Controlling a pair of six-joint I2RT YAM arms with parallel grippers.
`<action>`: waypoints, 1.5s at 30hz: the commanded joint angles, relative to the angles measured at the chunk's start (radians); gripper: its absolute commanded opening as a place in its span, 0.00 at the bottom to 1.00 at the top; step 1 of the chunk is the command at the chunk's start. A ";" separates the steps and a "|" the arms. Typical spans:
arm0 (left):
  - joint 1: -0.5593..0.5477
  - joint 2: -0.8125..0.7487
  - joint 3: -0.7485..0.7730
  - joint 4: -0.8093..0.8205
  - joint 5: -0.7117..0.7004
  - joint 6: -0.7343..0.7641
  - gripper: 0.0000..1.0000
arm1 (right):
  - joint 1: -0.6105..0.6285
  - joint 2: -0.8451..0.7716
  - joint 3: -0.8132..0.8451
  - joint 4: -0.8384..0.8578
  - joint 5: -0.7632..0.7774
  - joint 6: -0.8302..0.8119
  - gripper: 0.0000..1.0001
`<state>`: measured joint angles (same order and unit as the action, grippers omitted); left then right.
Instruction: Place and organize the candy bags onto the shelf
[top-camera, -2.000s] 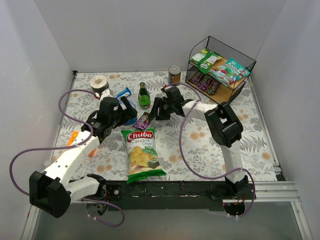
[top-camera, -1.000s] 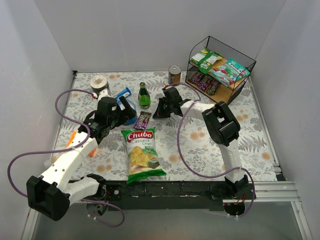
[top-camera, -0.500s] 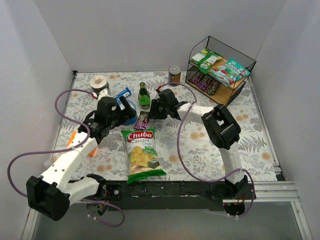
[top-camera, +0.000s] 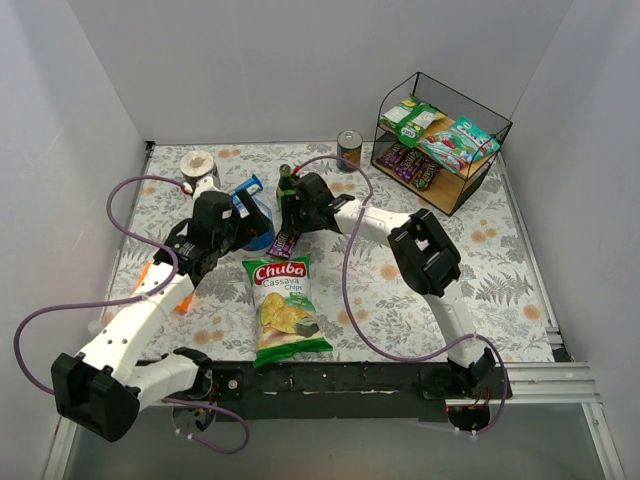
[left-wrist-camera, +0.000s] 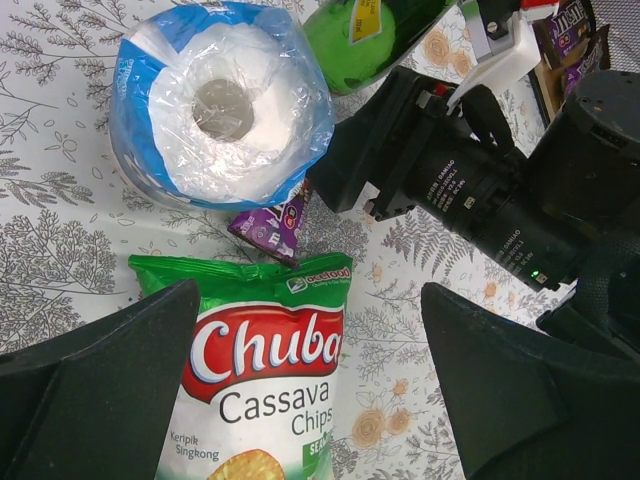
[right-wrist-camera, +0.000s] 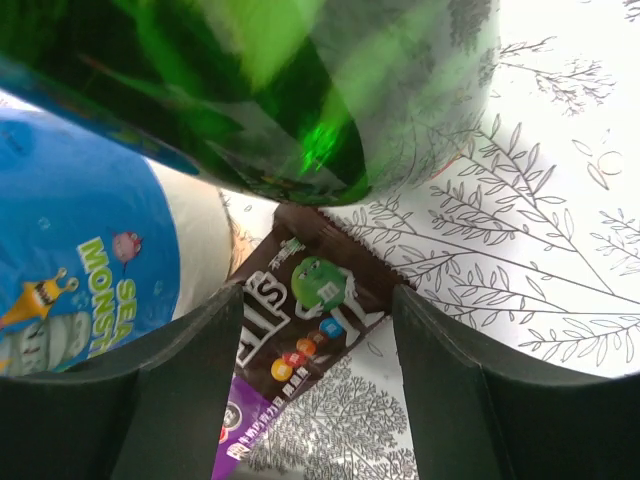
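One dark brown/purple candy bag (top-camera: 283, 241) lies flat on the table between the blue-wrapped roll and the green bottle. It shows in the right wrist view (right-wrist-camera: 310, 310) and in the left wrist view (left-wrist-camera: 272, 225). My right gripper (top-camera: 290, 226) is open, low over it, with a finger on each side (right-wrist-camera: 315, 385). My left gripper (top-camera: 250, 235) is open and empty above the top of the Chuba bag (left-wrist-camera: 310, 400). The shelf (top-camera: 470, 180) stands at the back right with green-and-white bags (top-camera: 412, 118) and a teal bag (top-camera: 458, 143) on top and dark bags (top-camera: 410, 165) below.
A green bottle (top-camera: 288, 180) stands right behind the right gripper (right-wrist-camera: 300, 90). A blue-wrapped roll (top-camera: 256, 214) is at its left (left-wrist-camera: 220, 100). The Chuba chips bag (top-camera: 285, 305) lies in front. A can (top-camera: 349, 148), a white roll (top-camera: 198, 165) and an orange packet (top-camera: 185, 300) are nearby.
My right gripper has moved left, from right of the brown packet to over it beside the bottle. The packet and the left arm have hardly moved.
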<state>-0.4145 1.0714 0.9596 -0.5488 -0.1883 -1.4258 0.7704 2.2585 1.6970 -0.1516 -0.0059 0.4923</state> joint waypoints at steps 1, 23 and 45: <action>0.000 -0.028 0.034 -0.022 -0.023 0.013 0.94 | 0.026 0.039 0.018 -0.077 0.096 -0.026 0.69; 0.000 -0.062 0.004 -0.011 -0.013 0.008 0.95 | -0.025 -0.197 -0.339 -0.104 0.520 -0.146 0.68; 0.000 -0.057 -0.010 0.015 0.007 0.010 0.95 | -0.209 -0.381 -0.568 0.012 -0.103 -0.043 0.37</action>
<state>-0.4145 1.0302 0.9466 -0.5480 -0.1856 -1.4254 0.5663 1.8858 1.1656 -0.1345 0.0105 0.4236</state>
